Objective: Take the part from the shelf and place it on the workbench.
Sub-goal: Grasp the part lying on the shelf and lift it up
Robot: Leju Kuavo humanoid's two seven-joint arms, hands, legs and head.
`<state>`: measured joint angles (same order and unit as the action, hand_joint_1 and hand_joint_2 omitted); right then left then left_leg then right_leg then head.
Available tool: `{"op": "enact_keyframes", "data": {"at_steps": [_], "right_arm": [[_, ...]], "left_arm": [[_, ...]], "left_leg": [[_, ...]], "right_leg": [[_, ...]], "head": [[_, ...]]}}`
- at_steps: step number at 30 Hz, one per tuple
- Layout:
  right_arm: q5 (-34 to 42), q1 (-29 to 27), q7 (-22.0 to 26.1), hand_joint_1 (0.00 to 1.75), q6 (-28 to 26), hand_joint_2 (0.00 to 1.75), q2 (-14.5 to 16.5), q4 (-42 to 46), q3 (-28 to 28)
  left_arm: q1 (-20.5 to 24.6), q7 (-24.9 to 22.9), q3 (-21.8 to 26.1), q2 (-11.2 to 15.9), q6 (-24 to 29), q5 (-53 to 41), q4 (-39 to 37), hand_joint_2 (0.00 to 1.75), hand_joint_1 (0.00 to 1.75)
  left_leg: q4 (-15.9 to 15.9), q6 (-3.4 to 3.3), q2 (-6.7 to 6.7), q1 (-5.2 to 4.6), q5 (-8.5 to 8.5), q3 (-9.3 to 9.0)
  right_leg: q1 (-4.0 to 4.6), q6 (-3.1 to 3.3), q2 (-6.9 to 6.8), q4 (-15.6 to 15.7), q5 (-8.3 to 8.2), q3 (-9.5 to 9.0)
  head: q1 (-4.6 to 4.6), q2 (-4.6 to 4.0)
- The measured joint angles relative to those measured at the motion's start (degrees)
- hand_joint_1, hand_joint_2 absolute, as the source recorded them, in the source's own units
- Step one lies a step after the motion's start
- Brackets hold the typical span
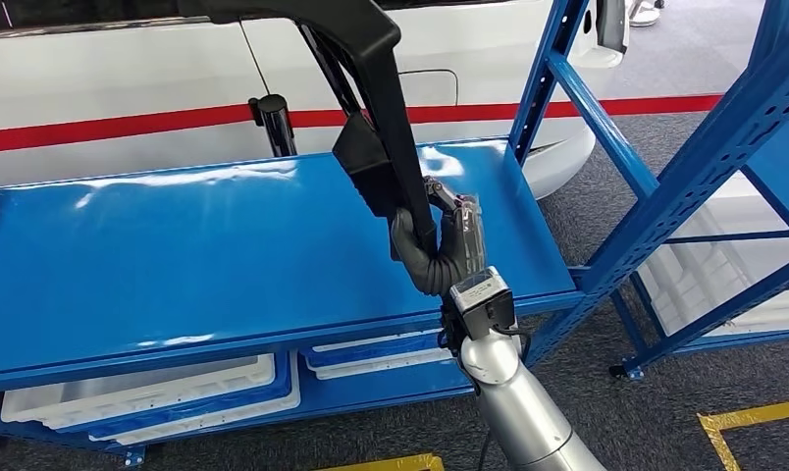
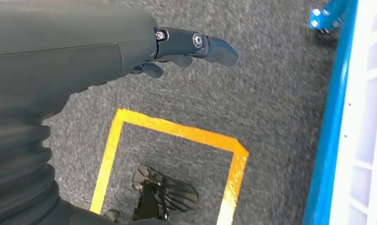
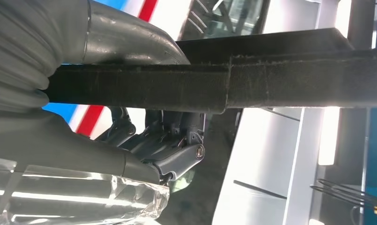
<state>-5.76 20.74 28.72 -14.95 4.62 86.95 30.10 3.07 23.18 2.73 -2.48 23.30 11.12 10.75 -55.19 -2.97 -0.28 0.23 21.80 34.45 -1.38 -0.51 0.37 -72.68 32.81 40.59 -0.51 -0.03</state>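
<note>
Black trim part [image 1: 381, 118], long and angled, is gripped in the right robot hand [image 1: 438, 240], fingers wrapped round its lower stem, held above the blue shelf [image 1: 175, 255]. Left robot hand [image 2: 186, 49] hangs over the floor, fingers loose, holding nothing. Step looks like carry-out: next needs clearing the shelf upright [image 1: 606, 118], then turning toward the table.

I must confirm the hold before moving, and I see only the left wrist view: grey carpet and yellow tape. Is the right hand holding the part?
Observer: Yes. In the head view the right hand grips a long black part, held upright above the blue shelf.
Operator: Does the part touch the shelf?
Observer: I cannot tell; its lower end hangs over the surface.
Operator: Is something under the shelf?
Observer: White trays sit on the lower level.
</note>
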Motion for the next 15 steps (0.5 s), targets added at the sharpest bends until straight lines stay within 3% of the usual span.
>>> {"op": "enact_keyframes", "data": {"at_steps": [1,3,4,6,9,11,13,15], "right_arm": [[0.0,-0.2,0.0,1.71,0.0,1.75,-0.2,0.0,0.0],[0.1,-0.2,0.0,1.71,0.0,1.75,-0.3,-0.1,0.0],[0.2,-0.1,0.0,1.71,0.1,1.75,-0.4,-0.1,0.0],[0.3,-0.1,0.1,1.71,0.1,1.75,-0.5,-0.1,0.0],[0.3,-0.2,0.1,1.71,0.1,1.75,-0.6,-0.2,-0.1],[0.3,-0.2,0.1,1.71,0.2,1.75,-0.6,-0.2,-0.1],[0.3,-0.2,0.1,1.71,0.2,1.75,-0.6,-0.2,-0.1],[0.3,-0.3,0.1,1.71,0.2,1.75,-0.8,-0.2,-0.1]], "left_arm": [[0.0,-0.1,0.0,0.0,-0.1,0.1,0.0,1.75,0.0],[0.0,0.0,0.0,0.1,-0.4,0.5,0.0,1.75,0.0],[0.0,0.2,0.1,0.2,-0.5,0.7,0.0,1.75,0.0],[-0.1,0.6,0.3,0.4,-0.5,1.0,0.0,1.75,0.0],[-0.2,0.8,0.8,0.6,-0.6,1.0,0.0,1.75,0.0],[-0.3,0.9,1.0,0.6,-0.6,1.0,0.0,1.75,0.0],[-0.3,0.8,1.0,0.7,-0.6,1.0,0.0,1.75,0.0],[-0.3,0.6,1.1,0.7,-0.6,1.0,0.0,1.75,0.0]], "left_leg": [[-0.1,0.19,-0.03,0.04,-0.13,0.19],[-0.7,0.75,-0.11,0.2,-0.24,0.73],[-1.2,1.15,-0.17,0.16,-0.16,1.1],[-2.1,2.04,-0.23,0.05,-0.1,1.71],[-2.6,2.96,-0.23,0.49,-0.15,2.25],[-5.6,3.55,-0.07,0.84,2.71,3.54],[-12.7,4.06,0.06,0.92,7.71,6.01],[-18.2,4.1,0.06,0.92,10.58,7.32]], "right_leg": [[-0.14,-0.51,-0.02,0.9,-0.49,-0.68],[-0.65,-1.66,-0.17,8.9,-3.04,-5.11],[-0.75,-1.92,-0.25,12.5,-4.2,-7.11],[-0.7,-1.57,-0.28,15.6,-5.43,-8.76],[-0.64,-0.25,-0.17,15.1,-6.25,-8.07],[-0.72,0.73,-0.24,15.2,-6.91,-7.52],[-0.42,1.4,-0.34,15.1,-7.5,-6.76],[0.01,1.65,-0.4,15.1,-8.09,-5.9]], "head": [[0.01,-0.01],[0.04,-0.01],[0.09,-0.01],[0.05,-0.01],[-0.02,-0.01],[-0.08,-0.01],[-0.16,-0.01],[-0.16,-0.01]]}}
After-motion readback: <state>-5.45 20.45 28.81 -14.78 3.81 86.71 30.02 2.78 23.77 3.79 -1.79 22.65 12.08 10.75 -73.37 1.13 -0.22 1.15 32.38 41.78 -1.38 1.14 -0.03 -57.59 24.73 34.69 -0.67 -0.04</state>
